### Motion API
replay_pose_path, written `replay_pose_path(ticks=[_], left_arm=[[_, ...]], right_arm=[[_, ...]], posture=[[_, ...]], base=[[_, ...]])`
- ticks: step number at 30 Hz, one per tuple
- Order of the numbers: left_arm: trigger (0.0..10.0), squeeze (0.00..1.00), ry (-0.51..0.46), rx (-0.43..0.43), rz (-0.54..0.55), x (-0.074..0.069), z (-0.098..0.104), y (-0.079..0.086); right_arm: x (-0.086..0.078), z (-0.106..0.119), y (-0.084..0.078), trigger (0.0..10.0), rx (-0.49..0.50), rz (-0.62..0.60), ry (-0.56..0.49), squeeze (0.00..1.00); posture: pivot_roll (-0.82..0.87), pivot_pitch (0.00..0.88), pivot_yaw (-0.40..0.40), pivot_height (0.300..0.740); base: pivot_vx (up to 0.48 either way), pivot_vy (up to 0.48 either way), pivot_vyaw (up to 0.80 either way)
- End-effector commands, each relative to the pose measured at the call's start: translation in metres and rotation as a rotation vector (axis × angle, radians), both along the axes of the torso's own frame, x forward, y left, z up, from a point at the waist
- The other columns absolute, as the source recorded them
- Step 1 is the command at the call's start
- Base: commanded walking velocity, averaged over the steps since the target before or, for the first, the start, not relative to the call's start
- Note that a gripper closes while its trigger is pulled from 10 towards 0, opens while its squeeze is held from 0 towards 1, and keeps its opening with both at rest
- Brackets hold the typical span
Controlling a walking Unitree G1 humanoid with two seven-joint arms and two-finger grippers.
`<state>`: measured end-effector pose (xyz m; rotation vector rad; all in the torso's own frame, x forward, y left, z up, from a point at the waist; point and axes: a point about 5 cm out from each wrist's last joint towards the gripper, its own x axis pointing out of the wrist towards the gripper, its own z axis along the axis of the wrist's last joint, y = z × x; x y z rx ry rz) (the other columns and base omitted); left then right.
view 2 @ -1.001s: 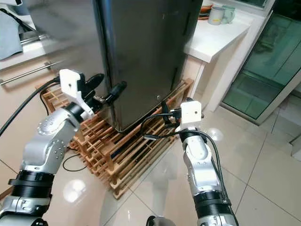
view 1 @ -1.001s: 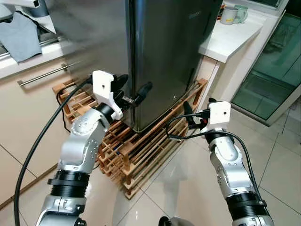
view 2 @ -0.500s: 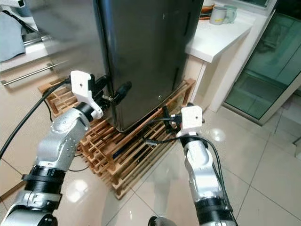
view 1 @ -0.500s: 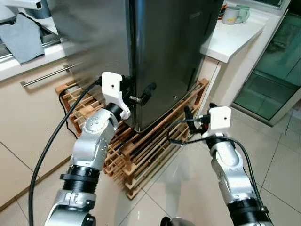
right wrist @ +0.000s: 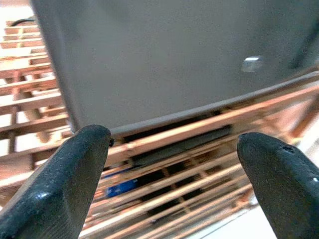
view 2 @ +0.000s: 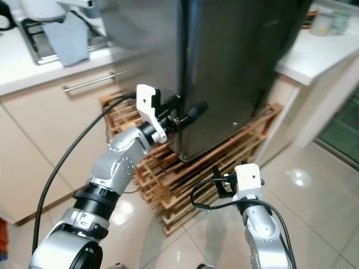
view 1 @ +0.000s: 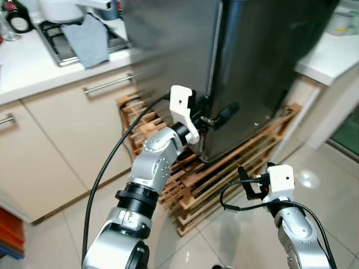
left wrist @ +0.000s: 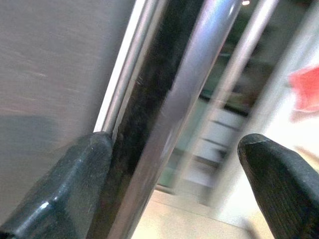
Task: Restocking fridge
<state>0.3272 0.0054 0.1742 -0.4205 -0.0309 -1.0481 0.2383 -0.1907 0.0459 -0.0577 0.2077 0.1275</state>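
Looking down, nearest first:
Right gripper [view 1: 242, 180]: we hold it low over the glossy beige floor tiles [view 1: 331, 190], its fingers [right wrist: 65, 184] spread wide apart, aimed at the slatted wooden pallet [view 1: 224, 179].
Pallet: it lies on the floor and carries the tall dark steel fridge [view 1: 263, 73].
Left gripper [view 1: 216, 115]: we have it raised at the fridge's front corner, fingers [left wrist: 60, 189] apart, one pressed against the dark vertical edge strip [left wrist: 164, 99] of the door, the other clear of it.
Fridge: it stands between the cream cupboard fronts [view 1: 61, 145] and a white bench [view 1: 331, 56].
Far left bench: a grey cloth [view 1: 87, 39] hangs there.
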Motion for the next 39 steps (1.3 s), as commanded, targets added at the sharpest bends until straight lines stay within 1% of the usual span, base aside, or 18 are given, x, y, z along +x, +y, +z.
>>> replay_pose_path(ticks=[1,2,3,5,9,11,15,17,19,21,25,28,30,33,35,37,38,39], left_arm=[[10.0,0.0,-0.144,-0.13,-0.342,-0.036,0.049,-0.067],[10.0,0.0,-0.175,-0.181,-0.484,-0.056,0.064,-0.088],[10.0,0.0,-0.175,-0.181,-0.484,-0.056,0.064,-0.088],[10.0,0.0,-0.217,-0.213,-0.594,-0.073,0.075,-0.1],[10.0,0.0,-0.243,-0.251,-0.638,-0.077,0.088,-0.096],[10.0,0.0,-0.224,-0.254,-0.591,-0.067,0.086,-0.086],[10.0,0.0,-0.183,-0.2,-0.393,-0.04,0.069,-0.037],[10.0,0.0,-0.175,-0.105,-0.24,-0.026,0.052,0.001],[10.0,0.0,-0.15,-0.072,-0.134,-0.018,0.043,0.025],[10.0,0.0,-0.104,-0.035,0.016,-0.011,0.03,0.067],[10.0,0.0,-0.067,0.023,0.148,-0.019,0.015,0.12],[10.0,0.0,-0.074,0.06,0.166,-0.033,0.016,0.145],[10.0,0.0,-0.079,0.084,0.171,-0.043,0.02,0.16],[10.0,0.0,-0.082,0.106,0.224,-0.045,0.022,0.171],[10.0,0.0,-0.07,0.108,0.442,-0.035,0.023,0.194],[10.0,0.0,-0.061,0.099,0.493,-0.033,0.023,0.199],[10.0,0.0,-0.04,0.119,0.677,-0.025,0.02,0.212],[10.0,0.0,-0.04,0.119,0.677,-0.025,0.02,0.212]], right_arm=[[-0.004,-0.003,-0.002,10.0,0.028,-0.016,0.028,0.0],[-0.011,-0.012,-0.004,10.0,0.038,-0.034,0.069,0.0],[-0.011,-0.012,-0.004,10.0,0.038,-0.034,0.069,0.0],[-0.017,-0.018,-0.006,10.0,0.039,-0.037,0.093,0.0],[-0.027,-0.024,-0.004,10.0,0.025,-0.01,0.125,0.0],[-0.036,-0.031,-0.002,10.0,0.027,-0.002,0.163,0.0],[-0.056,-0.046,0.011,10.0,0.062,-0.008,0.225,0.0],[-0.053,-0.044,0.033,10.0,0.122,-0.019,0.192,0.0],[-0.048,-0.04,0.048,10.0,0.14,-0.007,0.168,0.0],[-0.04,-0.034,0.075,10.0,0.181,0.041,0.131,0.0],[-0.025,-0.015,0.124,10.0,0.302,0.222,0.084,0.0],[-0.018,-0.007,0.162,10.0,0.367,0.367,0.076,0.0],[-0.008,-0.003,0.181,10.0,0.36,0.39,0.064,0.0],[0.001,0.001,0.185,10.0,0.322,0.357,0.046,0.0],[0.02,0.005,0.174,10.0,0.179,0.241,-0.004,0.0],[0.025,0.006,0.169,10.0,0.152,0.211,-0.013,0.0],[0.036,0.008,0.154,10.0,0.064,0.14,-0.046,0.0],[0.036,0.008,0.154,10.0,0.064,0.14,-0.046,0.0]], posture=[[-0.16,0.0,0.044,0.74],[-0.17,0.0,0.043,0.74],[-0.17,0.0,0.043,0.74],[-0.18,0.0,0.042,0.74],[-0.18,0.0,0.037,0.74],[-0.18,0.0,0.032,0.74],[-0.16,0.0,0.03,0.74],[-0.15,0.0,0.033,0.74],[-0.15,0.0,0.034,0.74],[-0.12,0.0,0.023,0.74],[-0.07,0.0,-0.007,0.74],[-0.02,0.0,-0.038,0.74],[-0.01,0.0,-0.048,0.74],[0.01,0.0,-0.06,0.74],[0.02,0.0,-0.065,0.74],[0.02,0.0,-0.065,0.74],[0.02,0.0,-0.066,0.74],[0.02,0.0,-0.066,0.74]], base=[[0.0,0.0,0.0],[0.0,0.0,0.0],[0.0,0.0,0.0],[0.0,0.0,0.0],[0.0,0.0,0.0],[0.0,0.0,0.0],[0.0,0.0,0.0],[0.0,0.0,0.0],[0.0,0.0,0.0],[0.0,0.0,0.0],[0.0,0.0,0.0],[0.0,0.0,0.0],[0.0,0.0,0.0],[0.0,0.0,0.0],[0.0,0.0,0.0],[0.0,0.0,0.0],[0.0,0.0,0.0],[0.0,0.0,0.0]])
